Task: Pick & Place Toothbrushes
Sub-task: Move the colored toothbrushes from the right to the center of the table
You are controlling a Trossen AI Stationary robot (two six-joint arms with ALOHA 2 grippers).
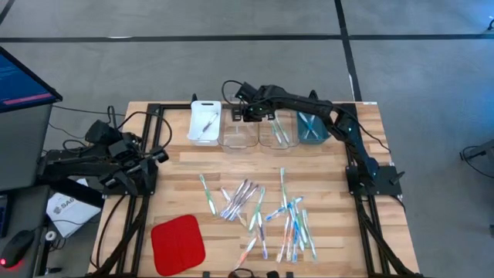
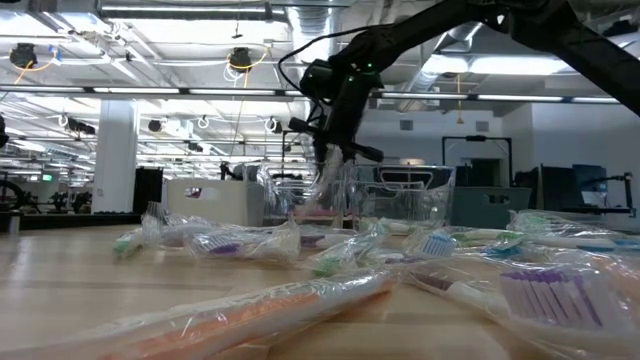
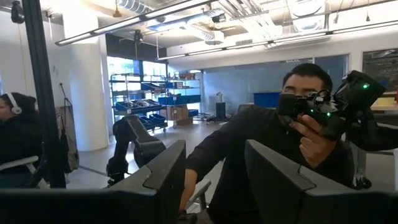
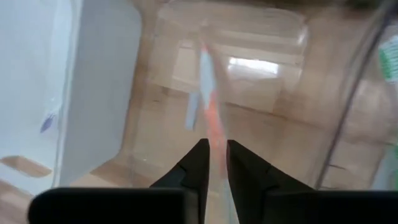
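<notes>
- Lower centre of high view: loose toothbrushes (image 1: 262, 212) scattered on bench (image 1: 177, 174).
- Upper centre: right claw (image 1: 248, 114) over clear tray (image 1: 238, 133), nearly clenched on orange toothbrush (image 4: 212, 121).
- Release low, inside tray walls.
- Left edge: left claw (image 3: 214, 180) parked, part open, grasping nothing.

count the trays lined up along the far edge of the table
4, in one row: a white tray at the left end, a clear tray next, a second clear tray holding green brushes, and a blue tray at the right end.
</notes>
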